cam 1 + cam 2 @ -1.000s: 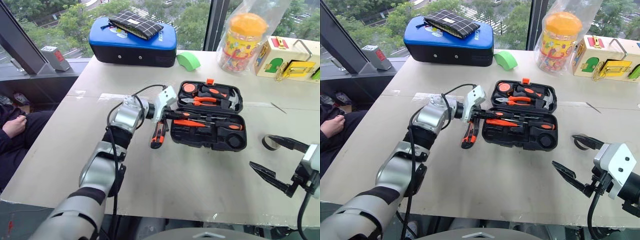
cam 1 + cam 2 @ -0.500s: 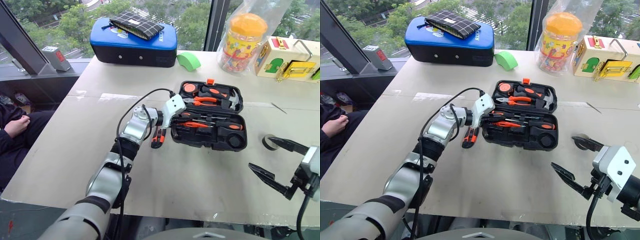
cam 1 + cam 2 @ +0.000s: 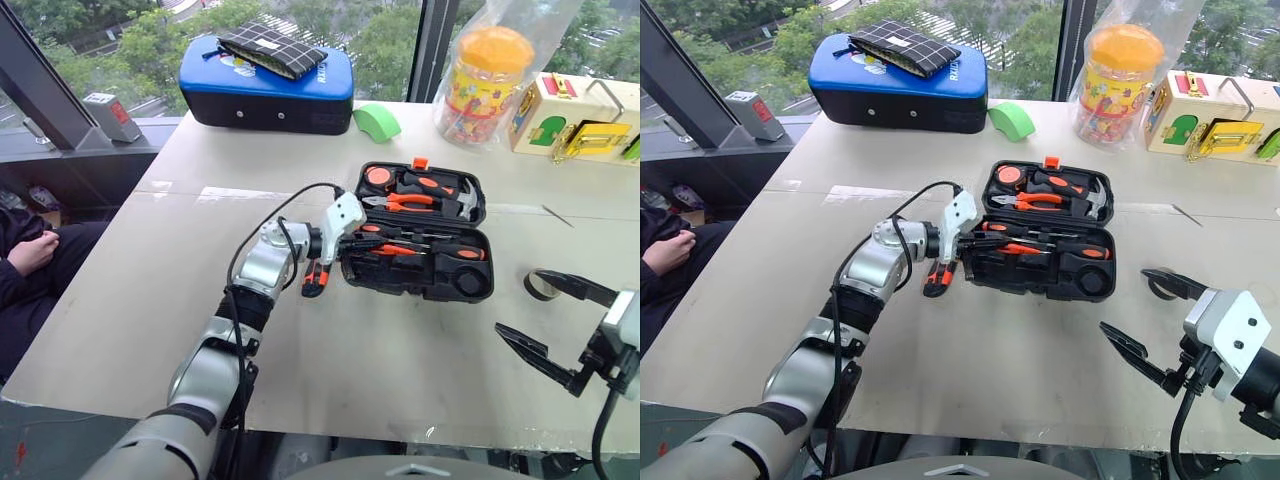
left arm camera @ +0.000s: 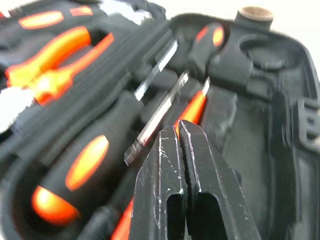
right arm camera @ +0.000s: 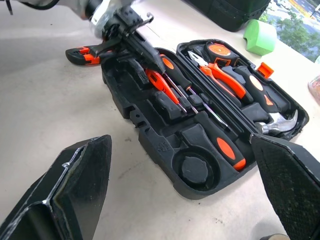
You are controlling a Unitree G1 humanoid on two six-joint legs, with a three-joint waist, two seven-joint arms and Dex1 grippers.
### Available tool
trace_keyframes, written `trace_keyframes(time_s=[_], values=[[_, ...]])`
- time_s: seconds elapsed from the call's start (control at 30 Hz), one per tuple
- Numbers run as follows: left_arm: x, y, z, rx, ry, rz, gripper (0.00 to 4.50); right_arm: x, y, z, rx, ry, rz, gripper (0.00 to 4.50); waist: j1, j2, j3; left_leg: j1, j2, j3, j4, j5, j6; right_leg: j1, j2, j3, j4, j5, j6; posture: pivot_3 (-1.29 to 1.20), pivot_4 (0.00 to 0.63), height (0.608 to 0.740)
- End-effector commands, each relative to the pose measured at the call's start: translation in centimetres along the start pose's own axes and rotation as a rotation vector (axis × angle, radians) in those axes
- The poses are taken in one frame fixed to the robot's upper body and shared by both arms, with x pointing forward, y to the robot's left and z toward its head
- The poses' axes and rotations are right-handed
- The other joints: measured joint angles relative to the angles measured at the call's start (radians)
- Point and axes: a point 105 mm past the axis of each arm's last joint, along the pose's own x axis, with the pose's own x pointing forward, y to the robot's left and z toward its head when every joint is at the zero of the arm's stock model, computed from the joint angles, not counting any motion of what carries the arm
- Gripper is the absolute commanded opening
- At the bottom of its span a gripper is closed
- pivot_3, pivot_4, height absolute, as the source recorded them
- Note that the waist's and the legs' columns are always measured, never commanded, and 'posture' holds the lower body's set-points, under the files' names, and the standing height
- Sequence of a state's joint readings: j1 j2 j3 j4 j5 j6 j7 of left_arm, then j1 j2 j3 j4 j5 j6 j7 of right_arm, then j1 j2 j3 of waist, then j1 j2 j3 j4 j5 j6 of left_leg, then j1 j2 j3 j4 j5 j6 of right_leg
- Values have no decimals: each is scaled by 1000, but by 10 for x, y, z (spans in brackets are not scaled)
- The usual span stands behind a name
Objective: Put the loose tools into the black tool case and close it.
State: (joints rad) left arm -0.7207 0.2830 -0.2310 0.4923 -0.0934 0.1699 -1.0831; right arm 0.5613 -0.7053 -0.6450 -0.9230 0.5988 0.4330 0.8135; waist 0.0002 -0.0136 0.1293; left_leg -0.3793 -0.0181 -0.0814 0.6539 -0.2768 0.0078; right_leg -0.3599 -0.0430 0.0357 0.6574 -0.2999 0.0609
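Nearest the robot, at the table's [image 3: 120,300] front right edge, the right gripper [image 3: 548,322] hangs with its two black fingers spread wide and nothing between them; the small black tape roll [image 3: 541,285] lies on the table just beside its far finger. Farther in, at mid-table, the black tool case [image 3: 420,232] lies open, a flat moulded-plastic clamshell with rounded corners and a small orange latch [image 3: 420,163] on its far rim. Its near half holds two screwdrivers [image 5: 200,117] with steel shafts and orange-black handles and a thin orange pointed tool [image 5: 162,85]; its round recess [image 5: 194,170] is empty. The left gripper [image 4: 180,131] reaches into that half, fingers pressed together on nothing, their tips at the orange tool. An orange-black utility knife [image 3: 316,277] lies on the table beside the case's left edge. The far half holds orange-handled pliers [image 3: 408,202], a hammer [image 3: 455,200] and an orange-faced tape measure [image 3: 379,176].
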Motion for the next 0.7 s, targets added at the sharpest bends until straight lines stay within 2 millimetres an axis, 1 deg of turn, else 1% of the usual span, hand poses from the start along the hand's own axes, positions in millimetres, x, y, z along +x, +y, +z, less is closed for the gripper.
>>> trace_keyframes(time_s=[0.03,0.17,0.23,0.3,0.4,0.47,0.53,0.57,0.7], values=[[2,6,-2,65,33,24,29,0,0,5,-20,-11,2,4500,2,0,0,0,0,0,0,0,0,0,0,0,0,0,0,0,150,740],[3,17,-5,55,49,79,29,0,0,4,-20,-8,1,4500,4,0,0,1,0,0,0,0,0,0,0,0,1,0,0,0,150,740],[4,20,-6,37,48,87,29,-1,0,4,-19,-6,1,4500,4,0,-1,1,0,0,0,0,0,0,0,0,1,0,0,0,150,740],[4,20,-8,25,62,80,29,-1,1,4,-18,-4,1,4500,6,0,-1,1,0,1,0,0,0,0,0,1,1,0,0,0,150,740],[6,14,-18,53,110,49,29,-1,1,4,-17,-4,1,4500,6,0,-3,1,-1,1,0,0,0,0,0,1,1,0,0,0,150,740],[8,17,6,18,-40,74,29,-1,1,4,-18,-3,3,4500,6,0,-4,1,-1,1,0,0,0,0,0,1,1,0,0,0,150,740],[3,16,29,-32,-172,49,29,-1,2,5,-18,-4,2,4500,7,0,-3,1,0,1,0,0,0,0,0,1,1,0,0,0,150,740],[1,14,33,-43,-190,28,29,-2,1,5,-17,-6,0,4500,7,-1,-3,1,0,1,0,0,0,0,0,1,1,0,0,0,150,740],[-4,2,20,-37,-116,-54,29,-1,2,4,-13,-4,2,4500,6,-1,-3,1,1,0,0,0,0,0,1,1,1,0,0,0,150,740]])
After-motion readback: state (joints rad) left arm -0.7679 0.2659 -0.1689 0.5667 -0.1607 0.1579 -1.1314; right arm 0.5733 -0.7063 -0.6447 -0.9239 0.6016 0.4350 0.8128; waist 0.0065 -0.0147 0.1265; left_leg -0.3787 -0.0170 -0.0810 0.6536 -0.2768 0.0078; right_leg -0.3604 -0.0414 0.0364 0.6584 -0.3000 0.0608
